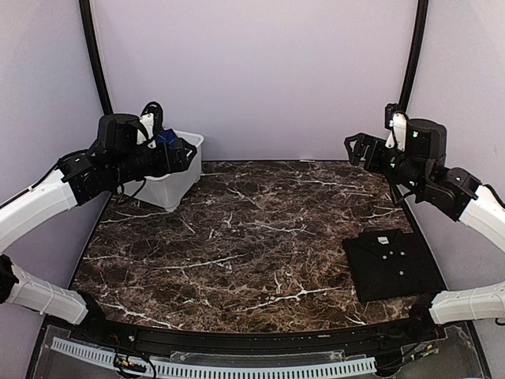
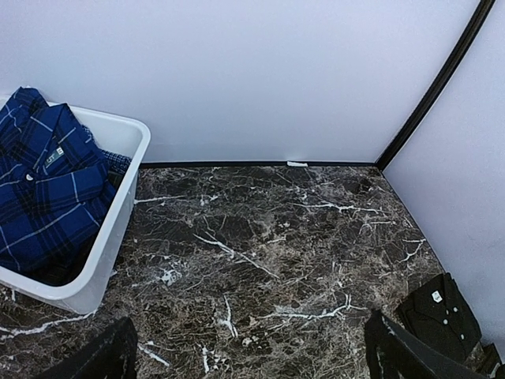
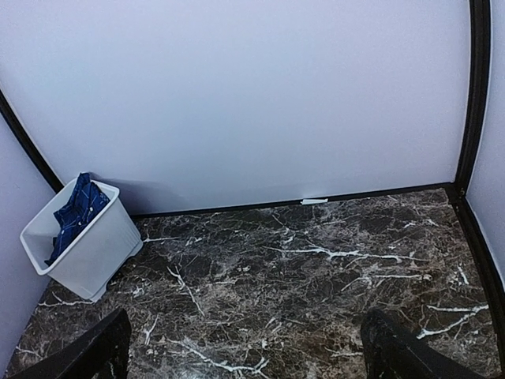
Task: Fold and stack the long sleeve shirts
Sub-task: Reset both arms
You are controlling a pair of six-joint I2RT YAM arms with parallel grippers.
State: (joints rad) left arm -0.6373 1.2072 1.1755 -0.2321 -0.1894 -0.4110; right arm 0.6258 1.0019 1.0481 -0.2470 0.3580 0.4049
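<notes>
One long sleeve shirt, plain black with small white buttons, lies folded flat (image 1: 392, 264) on the marble table at the near right; the left wrist view catches it low at the right (image 2: 439, 314). The other, dark blue with white checks (image 2: 43, 189), is bunched inside the white tub (image 1: 177, 185) at the far left, and the right wrist view shows it there too (image 3: 75, 213). My left gripper (image 1: 183, 154) hovers raised beside the tub, open and empty (image 2: 251, 347). High at the far right, my right gripper (image 1: 359, 148) is also open and empty (image 3: 246, 343).
The dark marble table (image 1: 252, 237) is closed in by pale walls at the back and both sides, with black corner posts (image 1: 410, 55). A small white tape strip (image 3: 314, 200) sits at the foot of the back wall.
</notes>
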